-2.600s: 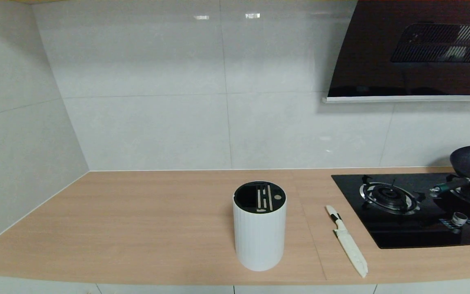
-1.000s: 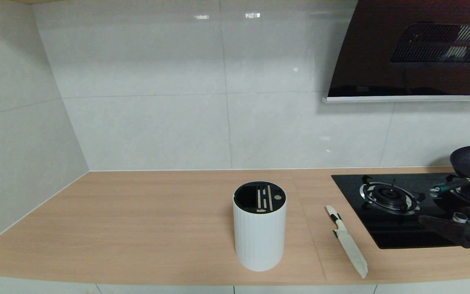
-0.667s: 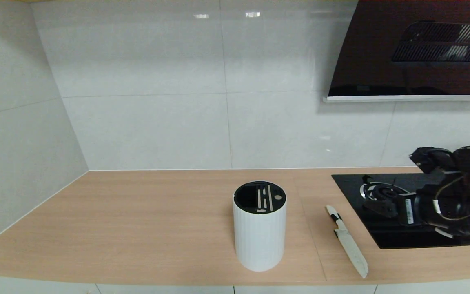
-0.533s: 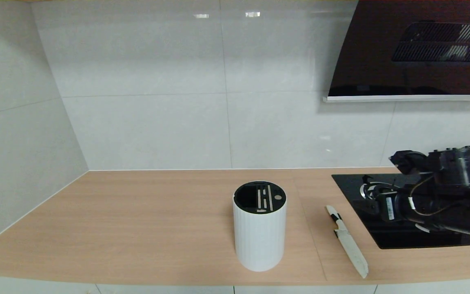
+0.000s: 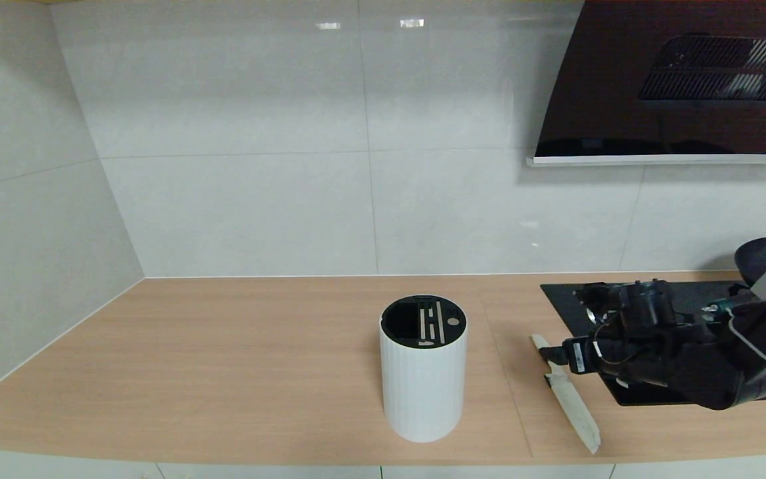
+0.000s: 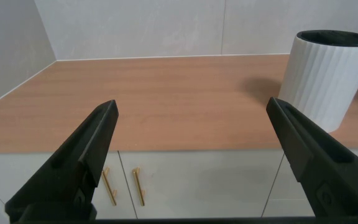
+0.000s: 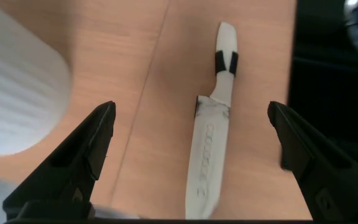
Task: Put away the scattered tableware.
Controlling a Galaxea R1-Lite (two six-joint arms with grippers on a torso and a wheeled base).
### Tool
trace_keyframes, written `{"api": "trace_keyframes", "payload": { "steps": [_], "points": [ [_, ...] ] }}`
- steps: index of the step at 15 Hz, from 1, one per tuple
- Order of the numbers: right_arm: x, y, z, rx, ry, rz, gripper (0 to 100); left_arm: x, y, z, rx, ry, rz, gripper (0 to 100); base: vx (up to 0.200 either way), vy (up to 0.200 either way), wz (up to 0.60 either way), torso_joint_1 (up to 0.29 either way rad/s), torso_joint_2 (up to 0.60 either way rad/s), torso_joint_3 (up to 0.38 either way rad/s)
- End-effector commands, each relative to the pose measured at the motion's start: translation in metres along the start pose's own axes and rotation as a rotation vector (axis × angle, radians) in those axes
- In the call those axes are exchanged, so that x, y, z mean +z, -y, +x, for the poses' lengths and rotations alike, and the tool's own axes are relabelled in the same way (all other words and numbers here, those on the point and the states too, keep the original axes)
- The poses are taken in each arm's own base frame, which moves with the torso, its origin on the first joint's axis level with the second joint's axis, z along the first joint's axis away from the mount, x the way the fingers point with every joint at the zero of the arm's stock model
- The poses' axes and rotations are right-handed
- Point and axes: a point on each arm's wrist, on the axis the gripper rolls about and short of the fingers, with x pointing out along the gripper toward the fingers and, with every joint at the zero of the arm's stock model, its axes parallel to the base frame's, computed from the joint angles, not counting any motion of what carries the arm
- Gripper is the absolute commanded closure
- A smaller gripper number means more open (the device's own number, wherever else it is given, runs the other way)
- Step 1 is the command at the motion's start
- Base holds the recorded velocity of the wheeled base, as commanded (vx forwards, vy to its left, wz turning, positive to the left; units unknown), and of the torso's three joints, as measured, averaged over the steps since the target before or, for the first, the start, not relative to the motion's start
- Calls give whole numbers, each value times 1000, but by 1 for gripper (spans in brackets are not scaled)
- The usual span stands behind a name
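One knife (image 5: 566, 392) lies flat on the table (image 5: 223, 346) to the right of the knife block (image 5: 423, 372), handle toward the wall, tip toward the front edge. The right end effector (image 7: 189, 109), the nearer one, hangs above the handle with fingers spread, straddling the knife's long axis.

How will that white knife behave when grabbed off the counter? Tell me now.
The knife looks rigid, so it should lift as one piece without drooping. It lies flat and thin on the counter, so it may slide rather than lift cleanly. The smooth blade probably slips; the banded handle seems the safer grip.
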Motion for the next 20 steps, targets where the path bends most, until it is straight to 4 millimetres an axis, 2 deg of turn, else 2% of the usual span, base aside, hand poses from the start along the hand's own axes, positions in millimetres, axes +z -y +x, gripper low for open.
{"api": "trace_keyframes", "payload": {
  "steps": [1,5,9,11,20],
  "points": [
    [-23,2,27,-4,-80,3,0,0,0,0,0,0,0,0,0,0,0,0,0,0],
    [-36,4,53,-18,-121,2,0,0,0,0,0,0,0,0,0,0,0,0,0,0],
    [-41,5,68,-21,-133,3,0,0,0,0,0,0,0,0,0,0,0,0,0,0],
    [-45,12,78,-47,-143,13,0,0,0,0,0,0,0,0,0,0,0,0,0,0],
    [-50,18,89,-88,-156,7,0,0,0,0,0,0,0,0,0,0,0,0,0,0]
  ]
}}
